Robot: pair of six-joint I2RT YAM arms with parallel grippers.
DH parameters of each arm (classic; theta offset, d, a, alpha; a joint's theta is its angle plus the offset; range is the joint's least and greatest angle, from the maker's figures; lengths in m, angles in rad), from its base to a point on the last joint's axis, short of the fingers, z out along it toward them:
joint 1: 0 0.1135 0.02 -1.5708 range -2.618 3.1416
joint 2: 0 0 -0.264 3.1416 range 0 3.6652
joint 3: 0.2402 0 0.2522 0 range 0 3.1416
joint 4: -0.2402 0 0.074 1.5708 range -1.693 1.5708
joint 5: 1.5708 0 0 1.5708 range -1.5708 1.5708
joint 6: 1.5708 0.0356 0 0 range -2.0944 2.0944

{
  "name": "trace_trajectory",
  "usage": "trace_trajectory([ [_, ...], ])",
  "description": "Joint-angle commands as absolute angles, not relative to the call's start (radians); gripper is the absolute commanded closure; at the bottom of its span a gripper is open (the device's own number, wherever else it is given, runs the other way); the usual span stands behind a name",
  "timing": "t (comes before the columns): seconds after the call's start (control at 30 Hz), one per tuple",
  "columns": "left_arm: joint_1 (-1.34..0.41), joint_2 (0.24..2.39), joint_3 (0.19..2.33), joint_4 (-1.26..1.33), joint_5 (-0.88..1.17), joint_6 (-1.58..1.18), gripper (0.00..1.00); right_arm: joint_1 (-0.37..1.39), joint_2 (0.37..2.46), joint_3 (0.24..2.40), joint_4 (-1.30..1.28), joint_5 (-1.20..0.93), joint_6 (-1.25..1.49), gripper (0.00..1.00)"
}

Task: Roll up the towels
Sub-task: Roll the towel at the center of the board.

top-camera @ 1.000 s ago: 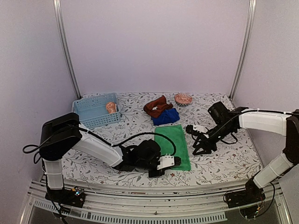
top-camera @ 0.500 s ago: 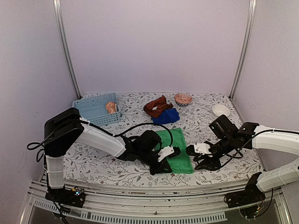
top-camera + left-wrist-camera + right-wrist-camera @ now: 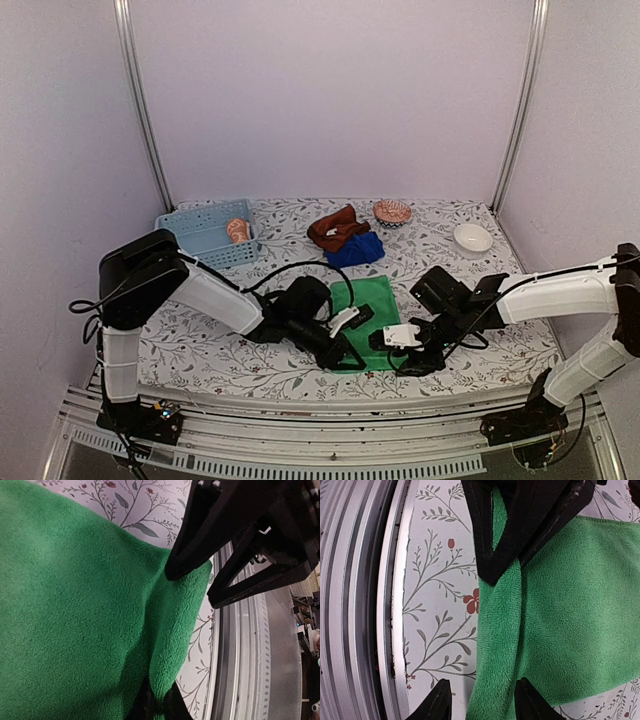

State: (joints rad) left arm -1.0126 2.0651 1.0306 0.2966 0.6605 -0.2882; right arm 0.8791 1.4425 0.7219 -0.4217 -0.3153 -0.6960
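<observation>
The plain green towel [image 3: 368, 305] lies flat on the table's near middle, with its near edge bunched into a raised fold [image 3: 500, 630]. My left gripper [image 3: 354, 352] is shut on that fold [image 3: 165, 680]; its tips [image 3: 158, 709] pinch the cloth. My right gripper [image 3: 380, 344] faces it, open, with its fingers [image 3: 439, 702] straddling the same fold [image 3: 482, 705]. The rust-brown towel [image 3: 335, 228] and the deep blue towel [image 3: 356, 250] lie heaped at the back. The orange patterned towel [image 3: 237, 230] sits rolled in the basket.
A light blue slotted basket [image 3: 195, 245] stands at the back left. A patterned bowl [image 3: 392, 212] and a small white bowl [image 3: 472, 238] stand at the back right. The table's metal front rail [image 3: 250, 645] runs close by both grippers.
My right arm has swung left and toward the near edge, to the green towel's near right corner. My left gripper has taken the towel's near edge, which is now bunched up.
</observation>
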Motion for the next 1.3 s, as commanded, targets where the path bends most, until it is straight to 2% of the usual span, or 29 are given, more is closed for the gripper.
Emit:
trace_trajectory([
  [0.0, -1.005, 2.080, 1.008, 0.343, 0.698, -0.326, 1.00, 0.888, 1.492, 0.765, -0.370, -0.328, -0.669, 0.55],
  [0.07, -1.004, 2.082, 1.004, 0.353, 0.698, -0.330, 1.00, 0.887, 1.510, 0.776, -0.375, -0.343, -0.661, 0.57],
  [0.23, -0.999, 2.084, 1.001, 0.358, 0.707, -0.340, 1.00, 0.878, 1.527, 0.788, -0.406, -0.382, -0.646, 0.70],
  [0.43, -0.990, 2.069, 0.988, 0.368, 0.718, -0.350, 1.00, 0.794, 1.567, 0.816, -0.467, -0.487, -0.647, 0.80],
  [0.5, -0.986, 2.071, 0.989, 0.366, 0.727, -0.353, 1.00, 0.768, 1.579, 0.833, -0.496, -0.535, -0.657, 0.88],
  [0.6, -0.979, 2.077, 0.998, 0.350, 0.750, -0.361, 1.00, 0.732, 1.603, 0.868, -0.555, -0.609, -0.676, 0.95],
  [0.87, -0.945, 2.094, 1.041, 0.253, 0.829, -0.397, 1.00, 0.639, 1.792, 0.985, -0.775, -0.784, -0.753, 0.97],
  [1.27, -0.904, 2.192, 1.075, 0.192, 0.842, -0.435, 1.00, 0.545, 2.066, 1.127, -0.870, -0.772, -0.724, 0.97],
])
